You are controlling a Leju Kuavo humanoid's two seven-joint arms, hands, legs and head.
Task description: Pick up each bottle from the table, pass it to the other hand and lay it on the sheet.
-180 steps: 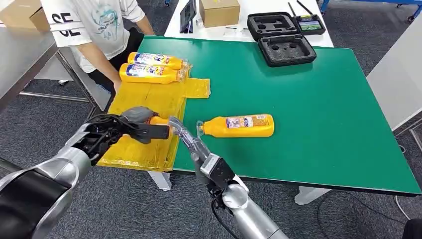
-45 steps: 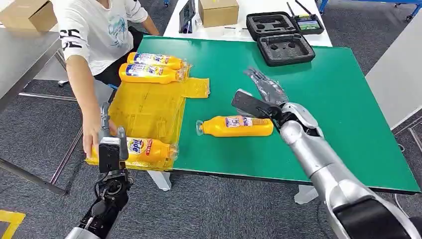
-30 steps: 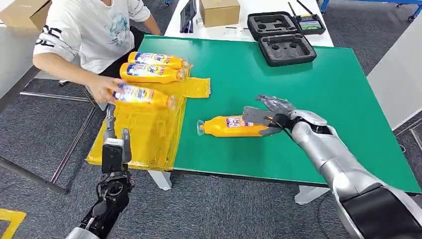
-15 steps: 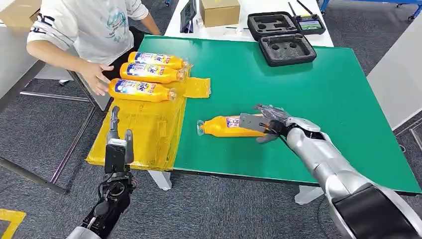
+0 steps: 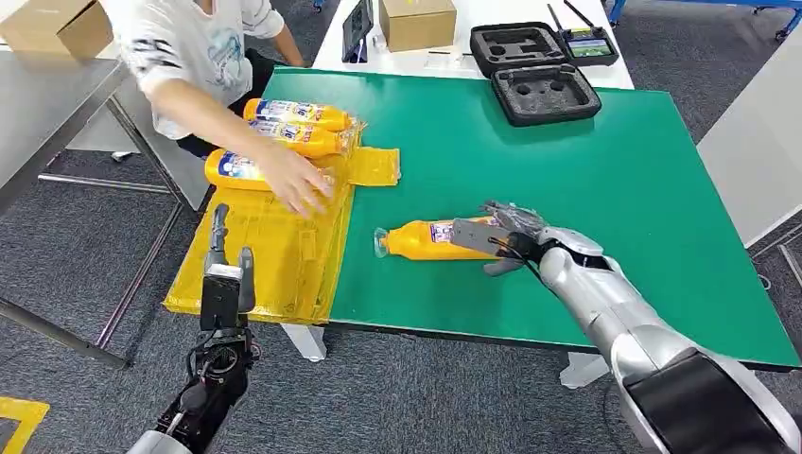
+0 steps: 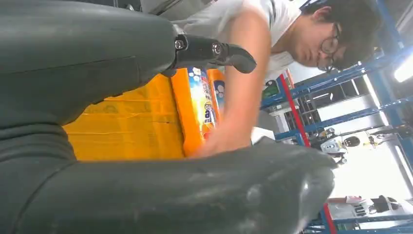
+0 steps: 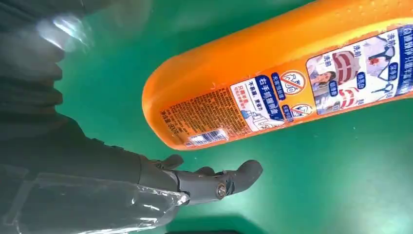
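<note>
We note broad bare green tabletop point(image 5: 605, 170) on the far and right sides of the lone bottle point(image 5: 430, 238). The yellow sheet point(image 5: 274, 255) has open room in its near half; its far end is crowded by three bottles point(image 5: 293, 114) and a person's arm point(image 5: 236, 128) reaching across (hand moving above the sheet). A black foam case point(image 5: 544, 93) blocks the far edge.

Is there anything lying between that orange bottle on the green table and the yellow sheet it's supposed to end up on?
On the table itself, no: only bare green table separates the bottle from the yellow sheet. A person's hand is moving over the sheet's far part, near three bottles already there.
</note>
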